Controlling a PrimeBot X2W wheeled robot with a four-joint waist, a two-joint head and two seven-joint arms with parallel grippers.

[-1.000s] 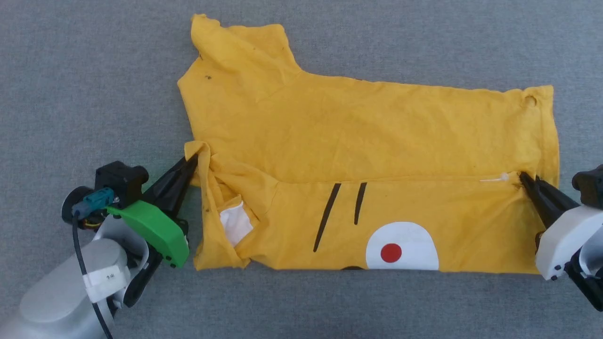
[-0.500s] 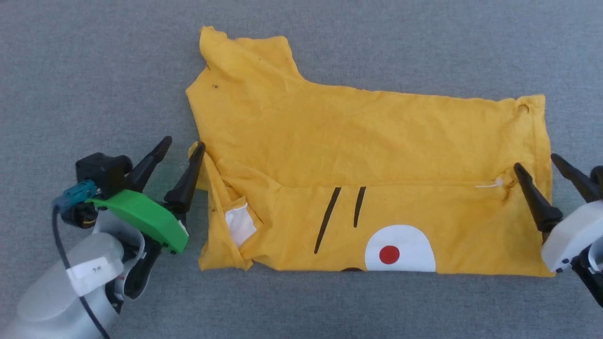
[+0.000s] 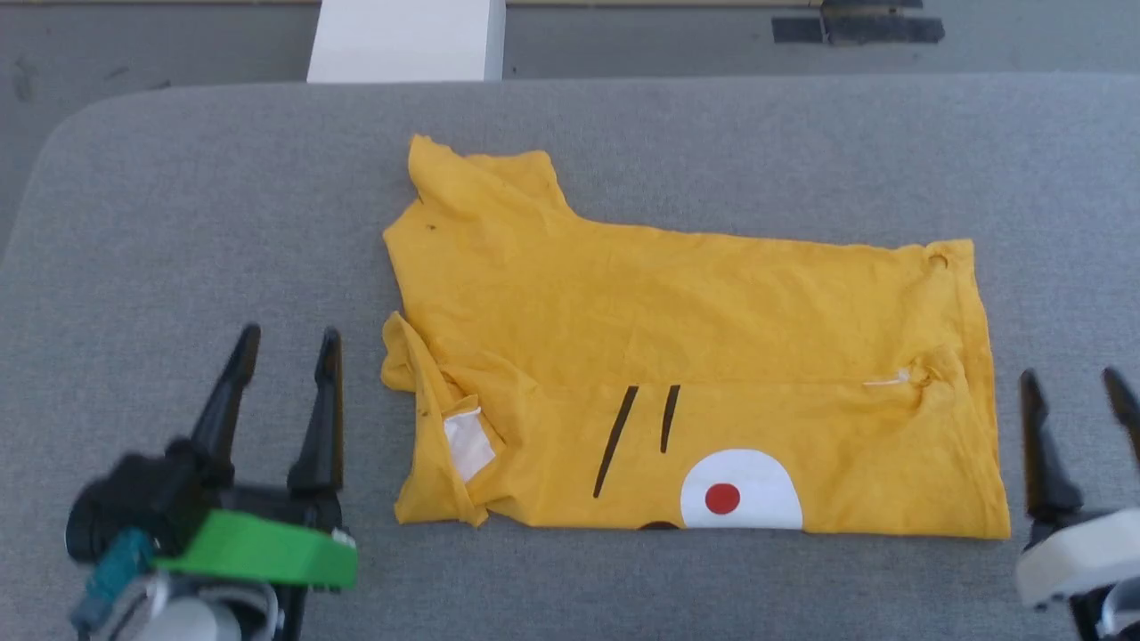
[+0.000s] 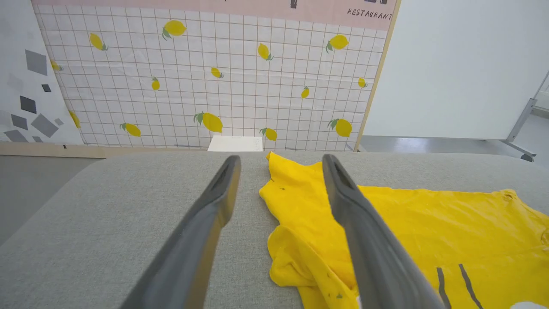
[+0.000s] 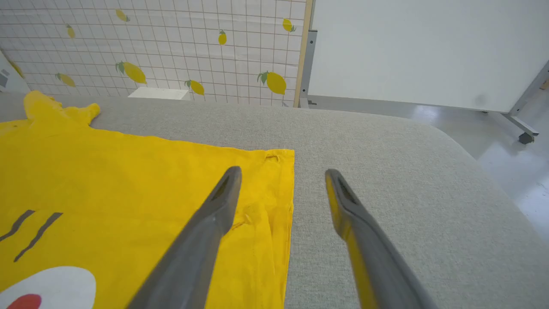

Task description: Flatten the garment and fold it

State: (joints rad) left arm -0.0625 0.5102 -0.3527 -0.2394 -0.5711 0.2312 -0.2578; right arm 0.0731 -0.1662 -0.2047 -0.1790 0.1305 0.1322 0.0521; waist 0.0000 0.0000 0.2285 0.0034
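The yellow garment [image 3: 677,356] lies on the grey padded table [image 3: 178,223], its near long edge folded over so black stripes and a white patch with a red dot face up. One sleeve sticks out at the far left. My left gripper [image 3: 289,338] stands open just left of the shirt, holding nothing. My right gripper [image 3: 1073,378] is open off the shirt's right edge, also holding nothing. In the left wrist view the garment [image 4: 407,231] lies to the right of my left gripper [image 4: 279,159]. In the right wrist view the shirt's hem [image 5: 274,193] shows between the two fingers of my right gripper [image 5: 281,171].
A white box [image 3: 405,40] stands on the floor beyond the table's far edge, in front of a lemon-print tiled wall panel [image 4: 206,73]. A plain white partition [image 5: 420,47] stands to the right. The table's rounded corners fall away at far left and far right.
Both grippers opened and let go of the folded edge, then drew back toward me. The head camera has lifted, so the table's far edge and floor now show.
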